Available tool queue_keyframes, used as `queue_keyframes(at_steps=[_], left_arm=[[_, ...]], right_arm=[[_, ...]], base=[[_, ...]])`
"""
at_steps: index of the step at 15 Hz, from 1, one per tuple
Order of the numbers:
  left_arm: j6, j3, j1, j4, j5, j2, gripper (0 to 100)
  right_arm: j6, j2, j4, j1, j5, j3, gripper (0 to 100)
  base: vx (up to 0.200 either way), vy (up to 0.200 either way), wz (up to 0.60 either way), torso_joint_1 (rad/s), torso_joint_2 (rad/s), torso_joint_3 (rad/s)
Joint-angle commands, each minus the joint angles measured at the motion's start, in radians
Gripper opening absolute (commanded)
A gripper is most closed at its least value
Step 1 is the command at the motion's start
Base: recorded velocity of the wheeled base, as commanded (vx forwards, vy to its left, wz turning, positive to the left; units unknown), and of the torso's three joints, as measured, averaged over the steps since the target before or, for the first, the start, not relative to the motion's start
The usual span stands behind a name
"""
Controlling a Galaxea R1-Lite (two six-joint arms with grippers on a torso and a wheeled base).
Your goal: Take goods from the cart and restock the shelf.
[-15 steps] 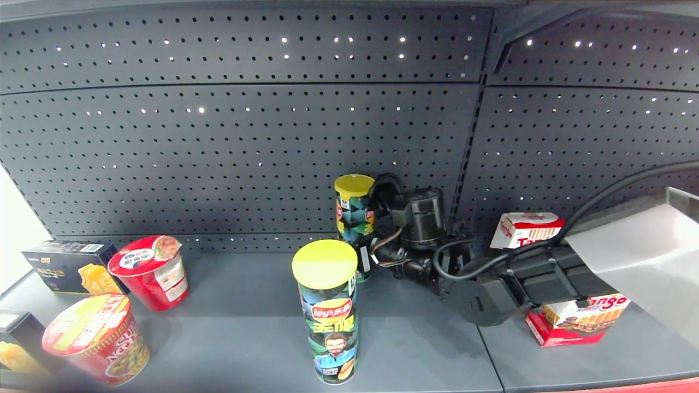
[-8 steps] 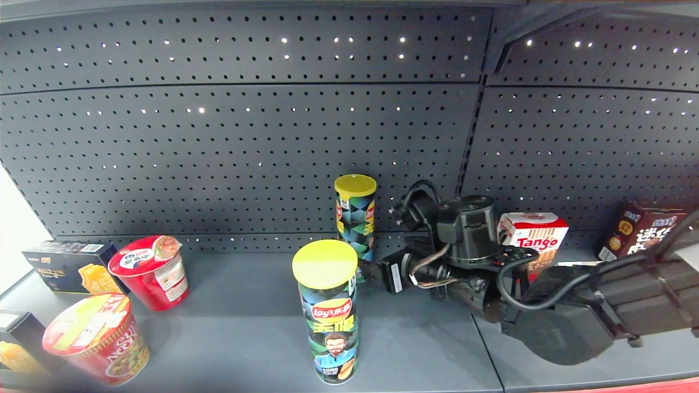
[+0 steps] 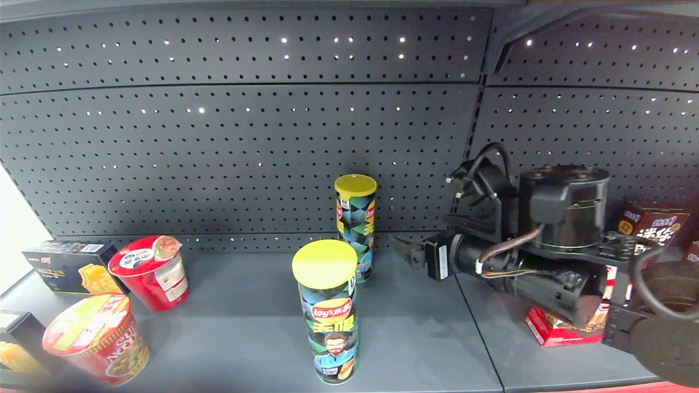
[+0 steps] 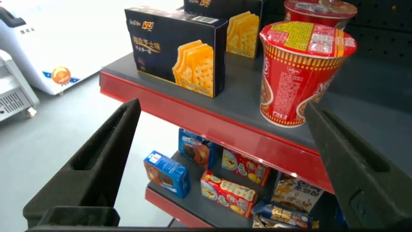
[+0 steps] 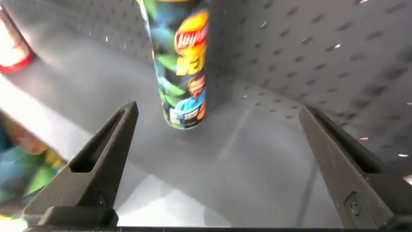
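Two chip cans with yellow lids stand upright on the grey shelf [image 3: 246, 327]. The rear can [image 3: 355, 226] is near the pegboard, and the front can [image 3: 326, 311] is closer to the shelf edge. My right gripper [image 3: 407, 252] is open and empty, hovering a short way right of the rear can without touching it. The right wrist view shows that can [image 5: 180, 64] standing ahead of the spread fingers [image 5: 96, 174] of the right gripper [image 5: 219, 108]. My left gripper [image 4: 222, 106] is open and empty, in front of the shelf's red front edge [image 4: 193, 113].
Two red noodle cups [image 3: 153, 270] [image 3: 95, 338] and dark cracker boxes [image 3: 68, 265] fill the shelf's left end. A red wafer box [image 3: 562, 327] and a brown box [image 3: 650, 226] sit at the right behind my arm. A lower shelf holds several packets [image 4: 225, 187].
The right gripper has pulled back to the right, away from the rear can. The can stays upright. The arm now covers the rear wafer box.
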Motion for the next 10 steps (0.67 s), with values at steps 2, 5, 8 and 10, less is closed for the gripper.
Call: queue_keyframes(at_steps=[2,5,8,10], left_arm=[[-0.001,0.000,0.001,0.000,0.000,0.000,100],[-0.001,0.000,0.001,0.000,0.000,0.000,100],[-0.001,0.000,0.001,0.000,0.000,0.000,100],[-0.001,0.000,0.001,0.000,0.000,0.000,100]], right_arm=[[-0.030,-0.203,0.065,-0.002,-0.029,0.049,100],[-0.064,-0.407,0.140,-0.080,-0.045,0.118,100],[-0.081,-0.639,0.318,-0.200,-0.030,0.146,100],[-0.082,-0.741,0.324,-0.324,0.007,0.180,100]], base=[[0.000,0.000,0.00,0.000,0.00,0.000],[0.000,0.000,0.00,0.000,0.00,0.000],[0.000,0.000,0.00,0.000,0.00,0.000],[0.000,0.000,0.00,0.000,0.00,0.000]])
